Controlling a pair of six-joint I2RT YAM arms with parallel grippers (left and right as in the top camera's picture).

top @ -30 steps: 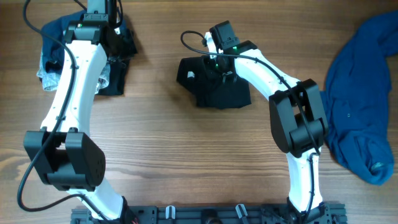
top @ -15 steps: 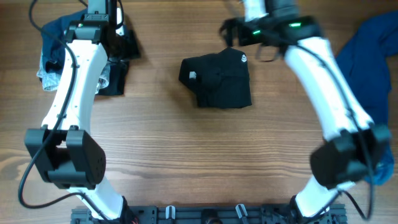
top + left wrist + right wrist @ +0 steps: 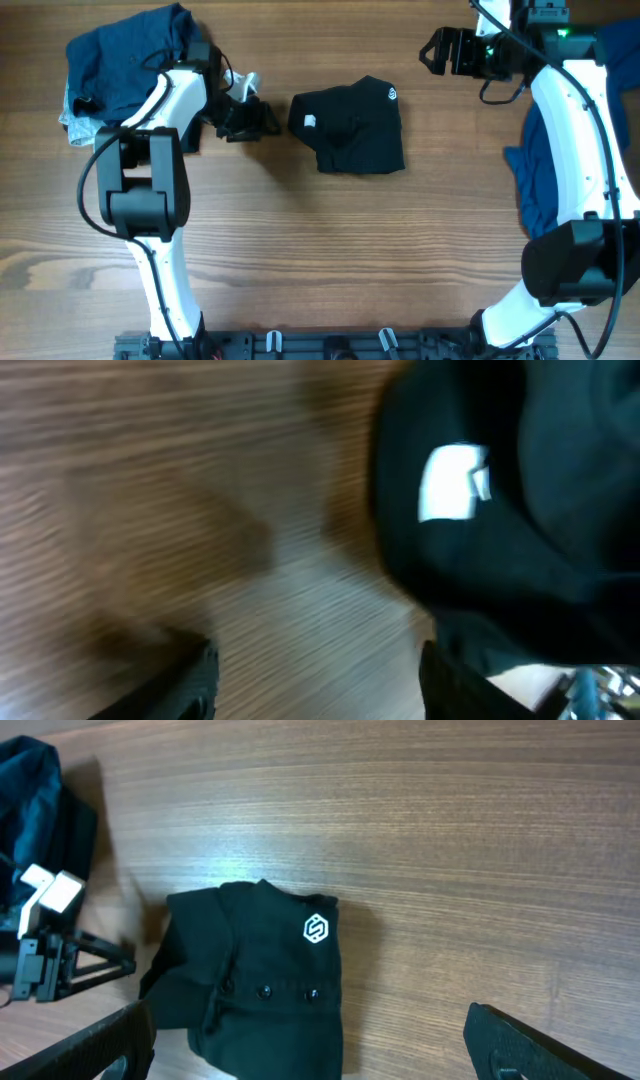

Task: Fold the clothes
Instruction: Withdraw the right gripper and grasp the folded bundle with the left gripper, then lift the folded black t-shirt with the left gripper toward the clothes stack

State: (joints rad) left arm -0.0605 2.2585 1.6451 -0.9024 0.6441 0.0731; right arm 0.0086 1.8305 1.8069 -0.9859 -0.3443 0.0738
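Observation:
The clothes, a black shirt folded into a compact bundle, lie at the middle back of the table. Its white logo faces up and its white tag sits at the left end. My left gripper hovers just left of the bundle, open, with only bare wood between its fingers. My right gripper is off to the back right of the shirt, open wide and holding nothing. In the right wrist view the shirt lies below and ahead of that gripper.
A heap of navy and pale denim garments fills the back left corner. A bright blue garment spreads along the right side, partly under the right arm. The arm mounts' rail runs along the front edge.
The right gripper let go of the black shirt, rose and pulled back to the right, open. The left arm swung from the back-left heap over to the shirt's left side and opened.

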